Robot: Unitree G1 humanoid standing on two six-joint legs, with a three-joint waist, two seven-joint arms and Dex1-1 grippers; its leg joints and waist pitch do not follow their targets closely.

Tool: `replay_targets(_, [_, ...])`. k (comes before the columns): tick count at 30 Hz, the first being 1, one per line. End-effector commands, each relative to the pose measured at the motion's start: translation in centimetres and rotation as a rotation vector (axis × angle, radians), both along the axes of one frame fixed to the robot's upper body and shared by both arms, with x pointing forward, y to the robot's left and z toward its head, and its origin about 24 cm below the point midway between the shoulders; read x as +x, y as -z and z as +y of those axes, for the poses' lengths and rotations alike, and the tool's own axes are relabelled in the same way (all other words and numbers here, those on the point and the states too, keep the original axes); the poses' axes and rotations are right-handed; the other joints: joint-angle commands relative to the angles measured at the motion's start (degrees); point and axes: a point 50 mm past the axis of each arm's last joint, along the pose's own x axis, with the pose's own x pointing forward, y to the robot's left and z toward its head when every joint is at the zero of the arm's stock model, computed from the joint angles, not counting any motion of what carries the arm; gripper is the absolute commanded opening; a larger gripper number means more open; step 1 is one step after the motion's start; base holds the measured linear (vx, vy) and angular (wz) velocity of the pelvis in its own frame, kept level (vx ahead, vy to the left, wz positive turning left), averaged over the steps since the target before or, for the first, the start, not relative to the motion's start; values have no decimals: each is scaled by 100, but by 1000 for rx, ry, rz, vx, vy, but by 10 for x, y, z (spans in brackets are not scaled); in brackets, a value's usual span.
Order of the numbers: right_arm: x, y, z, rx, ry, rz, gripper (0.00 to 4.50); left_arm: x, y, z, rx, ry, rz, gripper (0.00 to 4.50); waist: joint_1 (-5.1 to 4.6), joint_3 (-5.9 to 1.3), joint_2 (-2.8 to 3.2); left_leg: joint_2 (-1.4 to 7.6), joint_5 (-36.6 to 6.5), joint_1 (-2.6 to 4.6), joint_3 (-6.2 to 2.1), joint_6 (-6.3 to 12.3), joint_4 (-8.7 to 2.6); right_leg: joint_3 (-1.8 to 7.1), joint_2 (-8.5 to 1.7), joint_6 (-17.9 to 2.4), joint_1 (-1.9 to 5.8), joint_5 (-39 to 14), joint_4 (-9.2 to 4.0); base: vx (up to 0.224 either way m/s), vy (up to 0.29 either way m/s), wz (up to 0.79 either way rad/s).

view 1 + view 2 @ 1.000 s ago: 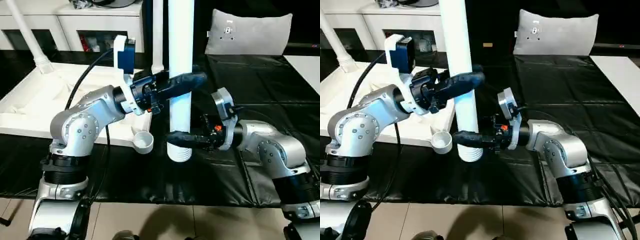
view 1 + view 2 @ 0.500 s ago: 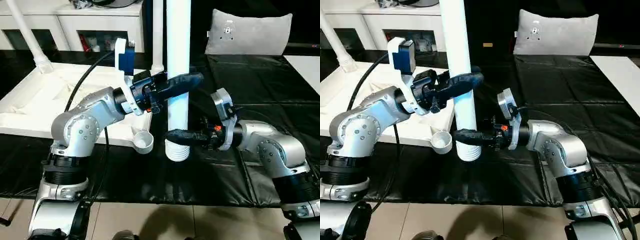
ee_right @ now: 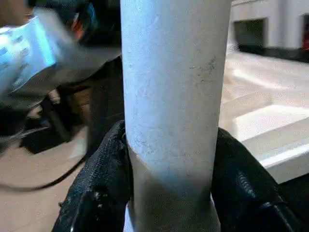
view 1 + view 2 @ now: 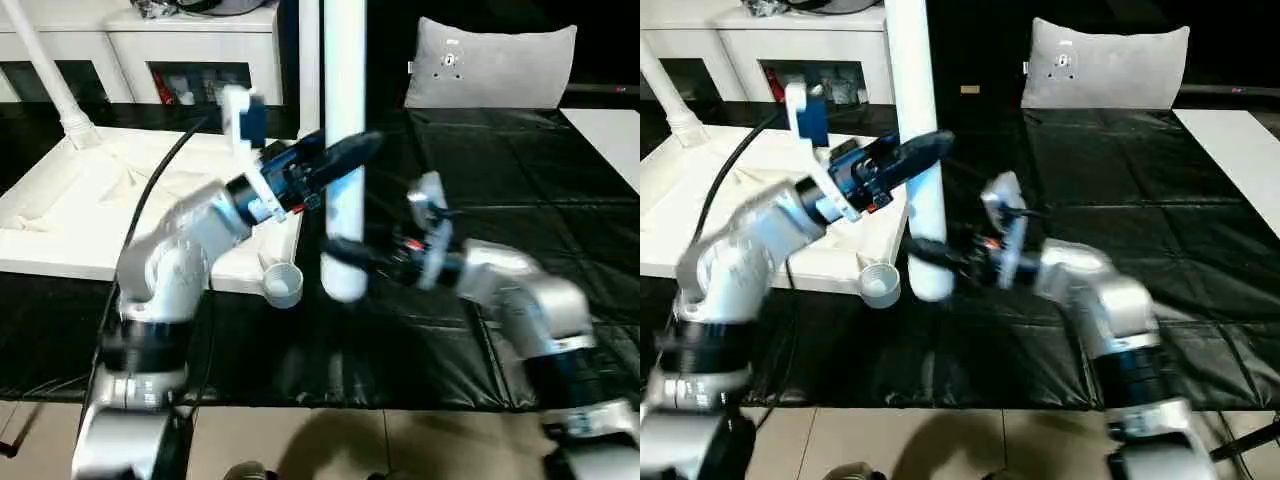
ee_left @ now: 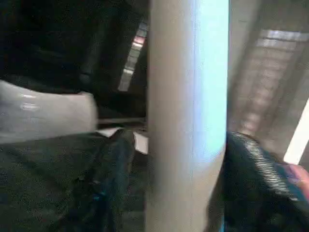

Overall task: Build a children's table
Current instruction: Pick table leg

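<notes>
In the head views, a white leg (image 4: 343, 120) is held upright over the black mat (image 4: 500, 170), beside the upturned tabletop (image 4: 90, 200). It is gripped high by the left claw (image 4: 345, 158) and near its lower end by the right claw (image 4: 345, 255).

In the left wrist view, the leg (image 5: 188, 116) is flanked by 2 black fingers (image 5: 113, 179).

In the right wrist view, the leg (image 3: 174, 96) is clamped between both pads (image 3: 104, 183).

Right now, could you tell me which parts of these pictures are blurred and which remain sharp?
In the left eye view both silver arms smear with motion, while the grey cushion and the tabletop stay sharp. The right eye view is blurred in the same places. In the left wrist view the leg is soft and streaked; in the right wrist view it is crisper, its scuffs readable.
</notes>
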Motion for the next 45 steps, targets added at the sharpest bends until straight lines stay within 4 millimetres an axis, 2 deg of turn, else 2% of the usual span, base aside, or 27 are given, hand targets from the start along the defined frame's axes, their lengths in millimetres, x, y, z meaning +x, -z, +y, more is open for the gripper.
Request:
replay_targets(1, [5,-9,1,6,75,-59,191,1,1,5,21,-100,-26,317,-5,-470,-27,210,-217,-30,-7,160,-379,280,-433,-933,403,-1019,-449,0,0,0])
replay_targets(4, [6,-8,7,-10,124,-79,191,-2,4,2,28,-136,-41,340,-7,-464,-19,217,-258,-23,-6,148,-385,289,-436,-935,387,-1011,-441,0,0,0])
replay_targets(5, [5,-7,16,-29,158,-97,191,-5,6,-2,30,-192,-59,340,-15,-462,-87,232,-264,-30,-2,145,-396,295,-452,-924,396,-1025,-439,0,0,0])
replay_targets(6, [5,-6,21,-43,177,-113,191,-6,8,-5,25,-234,-59,340,-15,-457,-63,248,-238,-43,-20,131,-405,293,-458,-925,394,-1014,-429,0,0,0])
replay_targets(8, [6,-5,29,-64,230,-138,190,-5,9,-7,7,-315,-63,340,-51,-451,-66,226,-293,-38,-3,119,-398,296,-449,-866,385,-1076,-455,0,0,0])
replay_targets(9, [6,-4,32,-67,255,-143,190,-5,9,-7,-9,-352,-60,307,-63,-440,-69,223,-362,-42,-2,96,-407,298,-450,-807,382,-1218,-480,0,0,0])
replay_targets(10, [7,-5,37,-69,297,-154,190,-4,8,-6,-49,-423,-50,303,-72,-439,-81,229,-402,-39,-9,80,-417,302,-460,-771,385,-1302,-480,0,0,0])
replay_targets(13, [7,-4,41,-71,315,-156,190,-5,7,-5,-69,-476,-58,299,-74,-431,-86,222,-467,-35,-9,70,-421,309,-454,-688,374,-1410,-496,0,0,0])
replay_targets(14, [6,-2,45,-82,314,-162,190,-7,8,-7,-56,-474,-74,271,-82,-431,-118,222,-464,-49,-8,86,-422,313,-447,-651,377,-1397,-495,0,0,0])
replay_targets(16, [5,-1,47,-85,324,-158,190,-7,8,-7,-52,-485,-78,260,-76,-429,-89,221,-440,-43,-9,91,-423,315,-445,-630,358,-1372,-486,0,0,0])
replay_targets(18, [6,0,47,-85,343,-157,190,-6,7,-6,-70,-510,-79,250,-81,-428,-85,218,-457,-42,-6,95,-421,319,-446,-647,355,-1311,-485,0,0,0])
replay_targets(19, [7,0,46,-88,348,-159,190,-6,6,-5,-72,-512,-81,220,-81,-427,-83,220,-472,-41,-6,94,-422,320,-447,-653,353,-1311,-487,0,0,0])
replay_targets(21, [7,0,46,-92,359,-163,190,-6,6,-5,-70,-520,-88,220,-82,-430,-90,222,-453,-44,-9,81,-422,321,-443,-659,358,-1241,-478,0,0,0])
replay_targets(24, [8,0,46,-97,365,-169,190,-6,7,-6,-69,-519,-90,189,-80,-428,-84,217,-488,-38,-7,92,-421,322,-448,-663,355,-1254,-479,0,0,0])
replay_targets(37, [7,-1,47,-123,373,-205,190,-5,9,-10,-66,-497,-59,182,-87,-425,-88,220,-508,-36,-6,98,-422,327,-445,-701,357,-1217,-470,0,0,0])
replay_targets(38, [8,-1,46,-123,377,-206,225,-5,9,-10,-57,-496,-55,182,-86,-428,-94,218,-483,-40,-4,104,-418,328,-446,-702,360,-1180,-467,0,0,0])
replay_targets(40, [7,-4,45,-76,344,-158,260,-2,8,-8,-49,-494,-42,182,-82,-426,-91,218,-486,-35,-7,118,-420,327,-448,-703,359,-1203,-466,0,0,0])
replay_targets(43, [4,-10,41,-17,271,-107,274,2,6,-4,-55,-497,-4,182,-75,-433,-85,211,-448,-37,-8,155,-410,325,-441,-720,368,-1115,-453,0,0,0])
replay_targets(44, [3,-13,37,10,249,-89,284,5,5,-1,-58,-497,8,182,-67,-438,-107,203,-392,-41,-7,180,-407,324,-434,-722,381,-1077,-445,0,0,0])
replay_targets(45, [3,-13,37,10,249,-89,292,5,5,-1,-58,-497,8,182,-66,-436,-96,202,-375,-35,-8,187,-406,323,-431,-729,379,-1055,-446,0,0,0])
